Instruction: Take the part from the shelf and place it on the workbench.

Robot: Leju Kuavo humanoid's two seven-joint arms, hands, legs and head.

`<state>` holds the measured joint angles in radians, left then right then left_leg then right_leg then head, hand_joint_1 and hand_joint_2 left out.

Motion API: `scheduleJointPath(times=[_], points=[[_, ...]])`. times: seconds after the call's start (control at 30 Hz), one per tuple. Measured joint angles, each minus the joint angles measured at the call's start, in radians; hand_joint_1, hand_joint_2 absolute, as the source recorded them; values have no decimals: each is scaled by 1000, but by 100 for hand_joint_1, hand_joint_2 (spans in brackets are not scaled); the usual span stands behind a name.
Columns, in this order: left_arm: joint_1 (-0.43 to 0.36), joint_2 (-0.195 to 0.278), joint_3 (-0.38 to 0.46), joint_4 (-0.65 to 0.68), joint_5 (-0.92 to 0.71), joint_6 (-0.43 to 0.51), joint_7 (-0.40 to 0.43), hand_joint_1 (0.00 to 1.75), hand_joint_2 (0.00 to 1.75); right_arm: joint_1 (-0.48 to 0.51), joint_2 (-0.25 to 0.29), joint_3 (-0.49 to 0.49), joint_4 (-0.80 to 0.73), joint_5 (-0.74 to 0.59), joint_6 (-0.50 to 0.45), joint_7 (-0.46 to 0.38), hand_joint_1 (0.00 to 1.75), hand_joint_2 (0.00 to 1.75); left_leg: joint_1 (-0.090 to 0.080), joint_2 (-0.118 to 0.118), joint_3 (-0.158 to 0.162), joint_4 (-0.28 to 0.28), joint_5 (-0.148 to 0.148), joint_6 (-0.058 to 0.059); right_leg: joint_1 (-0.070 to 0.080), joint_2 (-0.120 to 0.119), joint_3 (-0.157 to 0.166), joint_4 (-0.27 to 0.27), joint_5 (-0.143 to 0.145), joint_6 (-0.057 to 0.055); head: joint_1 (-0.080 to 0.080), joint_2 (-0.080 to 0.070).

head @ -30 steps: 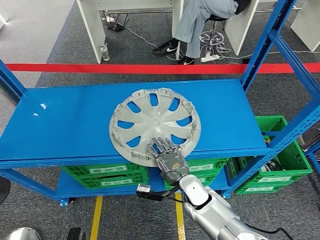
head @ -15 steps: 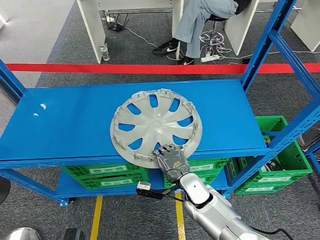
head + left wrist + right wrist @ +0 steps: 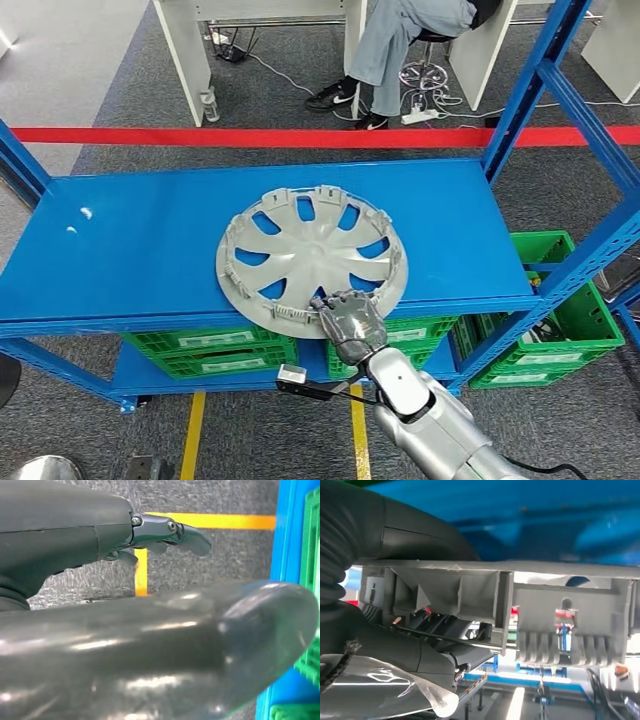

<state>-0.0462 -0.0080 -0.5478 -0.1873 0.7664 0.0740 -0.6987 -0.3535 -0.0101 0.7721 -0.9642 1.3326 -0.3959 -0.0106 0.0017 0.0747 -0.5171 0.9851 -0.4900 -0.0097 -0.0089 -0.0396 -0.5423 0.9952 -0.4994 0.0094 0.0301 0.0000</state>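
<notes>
On the blue shelf [image 3: 136, 250] lies the grey wheel cover [image 3: 311, 255], its near edge reaching past the shelf's front edge. At that near edge the right hand [image 3: 349, 322] grasps the rim with curled fingers. Left and right of the cover the shelf surface is bare. Left hand [image 3: 158, 645] holds nothing, fingers straight.

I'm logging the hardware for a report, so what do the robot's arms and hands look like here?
The right arm is glossy silver with a dark band at the wrist. A black cable runs from a small black box with a white label beside that wrist. The right hand is dark grey with a lighter grey back. The left hand shows a thick shiny grey thumb and darker fingers.
</notes>
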Motion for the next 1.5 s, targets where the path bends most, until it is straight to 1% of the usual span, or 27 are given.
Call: scheduleJointPath(times=[0.13,0.27,0.33,0.47,0.63,0.77,0.93,1.13,1.33,1.5], points=[[14,1,40,-7,-67,13,0,0,0,38,-16,-14,-133,15,-43,-11,175,175,0,0,0,0,0,0,0,0,0,0,0,0,0,0],[21,1,80,-7,-102,17,0,0,0,70,-29,-19,-280,45,-104,-21,175,175,0,0,-1,0,0,0,0,0,-1,0,0,0,0,0],[23,1,96,-7,-108,17,0,0,0,82,-34,-20,-340,56,-115,-22,175,175,0,0,-1,0,0,0,0,0,-1,0,0,0,0,0],[24,2,114,-7,-115,19,0,0,0,96,-42,-21,-413,68,-131,-24,175,175,0,0,-1,0,0,0,0,0,-1,0,0,0,0,0],[24,0,129,-6,-138,35,0,0,0,118,-52,-20,-506,131,-205,-32,175,175,0,0,-1,0,0,0,0,0,-1,0,0,0,0,0],[23,-2,131,-3,-151,41,0,0,0,121,-58,-19,-579,169,-243,-37,175,175,0,0,-1,0,0,0,0,0,-1,0,0,0,0,0],[22,-4,131,2,-158,68,17,0,0,121,-63,-6,-651,176,-265,-51,175,175,0,0,-1,0,0,0,0,0,-1,0,0,0,0,0],[22,-11,131,2,-158,89,34,0,0,121,-63,6,-753,167,-268,-83,175,175,0,0,-1,0,0,0,0,0,-1,0,0,0,0,0],[22,-14,131,2,-158,89,34,0,0,122,-63,10,-795,163,-268,-88,175,175,0,0,-1,0,0,0,0,0,-1,0,0,0,0,0],[22,-17,131,2,-157,88,35,0,0,122,-63,12,-819,146,-268,-107,175,175,0,0,-1,0,0,0,0,0,-1,0,0,0,0,0]])
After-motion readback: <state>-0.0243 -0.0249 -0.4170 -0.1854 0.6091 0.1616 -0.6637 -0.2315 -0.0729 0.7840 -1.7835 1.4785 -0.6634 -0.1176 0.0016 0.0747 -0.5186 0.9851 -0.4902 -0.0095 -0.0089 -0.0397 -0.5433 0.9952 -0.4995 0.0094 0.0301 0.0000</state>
